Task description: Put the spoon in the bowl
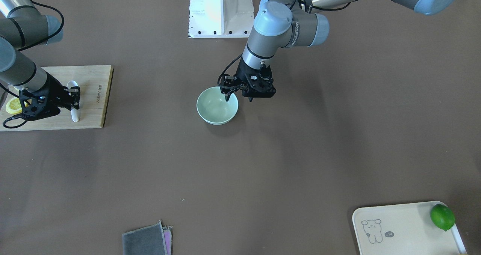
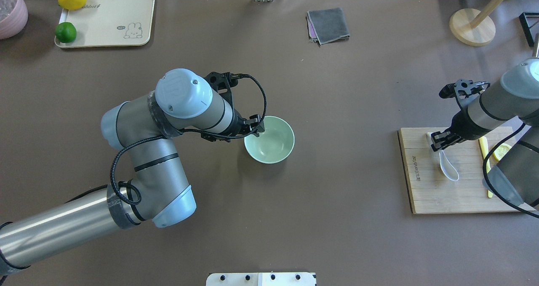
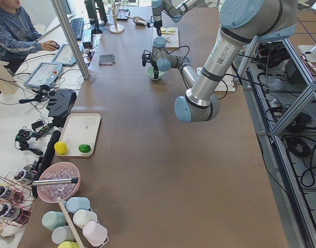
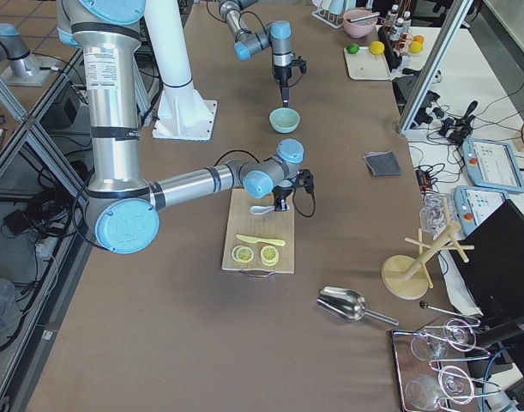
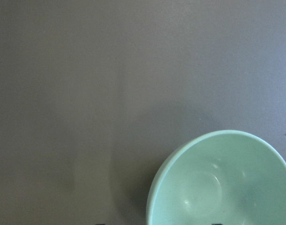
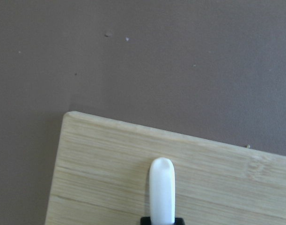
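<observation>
Overhead exterior shows the right gripper (image 2: 438,141) clamped on the spoon (image 2: 447,168) near its handle end, on the board (image 2: 442,197), well apart from the bowl (image 2: 273,145). That end grip may let it swivel or slip. The left gripper (image 1: 239,98), open and empty astride the rim, is clear of the spoon.

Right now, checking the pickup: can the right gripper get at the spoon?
Probably yes: the right gripper sits at the handle of the spoon on the cutting board, nothing between them; the knife lies apart.
</observation>
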Controlling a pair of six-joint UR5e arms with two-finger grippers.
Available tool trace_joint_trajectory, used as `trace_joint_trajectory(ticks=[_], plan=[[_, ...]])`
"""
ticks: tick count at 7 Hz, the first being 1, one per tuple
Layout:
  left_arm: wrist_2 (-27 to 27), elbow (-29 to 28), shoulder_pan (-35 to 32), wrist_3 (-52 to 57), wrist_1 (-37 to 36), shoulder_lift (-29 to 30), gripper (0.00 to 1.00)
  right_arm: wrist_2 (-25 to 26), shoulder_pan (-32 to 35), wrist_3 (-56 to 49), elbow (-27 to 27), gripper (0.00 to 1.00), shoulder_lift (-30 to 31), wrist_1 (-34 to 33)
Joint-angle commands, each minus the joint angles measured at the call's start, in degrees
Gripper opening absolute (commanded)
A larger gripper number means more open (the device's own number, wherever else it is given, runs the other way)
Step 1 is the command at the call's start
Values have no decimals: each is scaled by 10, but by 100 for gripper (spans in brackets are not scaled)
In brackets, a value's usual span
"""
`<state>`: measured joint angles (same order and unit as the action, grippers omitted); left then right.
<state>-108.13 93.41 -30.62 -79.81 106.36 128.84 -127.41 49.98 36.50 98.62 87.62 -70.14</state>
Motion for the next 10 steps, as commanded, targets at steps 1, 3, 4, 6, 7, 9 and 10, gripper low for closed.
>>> trace_joint_trajectory(ticks=[1, 3, 4, 6, 7, 9, 10], plan=[[-2, 36, -3, 0, -27, -10, 82, -4, 1, 0, 3, 0, -1, 0], [-2, 50, -22, 11, -27, -42, 85, -12, 0, 1, 17, 0, -17, -4], [1, 82, -34, 78, -27, -87, 97, -12, -1, 34, 14, 0, -51, -9], [-5, 91, -97, 200, -23, -150, 97, -10, -21, 134, 18, 0, -153, -67], [-33, 89, -135, 267, -20, -182, 97, -2, -55, 192, 14, 0, -189, -67], [-66, 85, -198, 370, -19, -234, 97, 44, -105, 278, -2, 0, -278, -86], [-67, 85, -217, 399, -19, -249, 97, 65, -123, 298, -31, 0, -321, -96]])
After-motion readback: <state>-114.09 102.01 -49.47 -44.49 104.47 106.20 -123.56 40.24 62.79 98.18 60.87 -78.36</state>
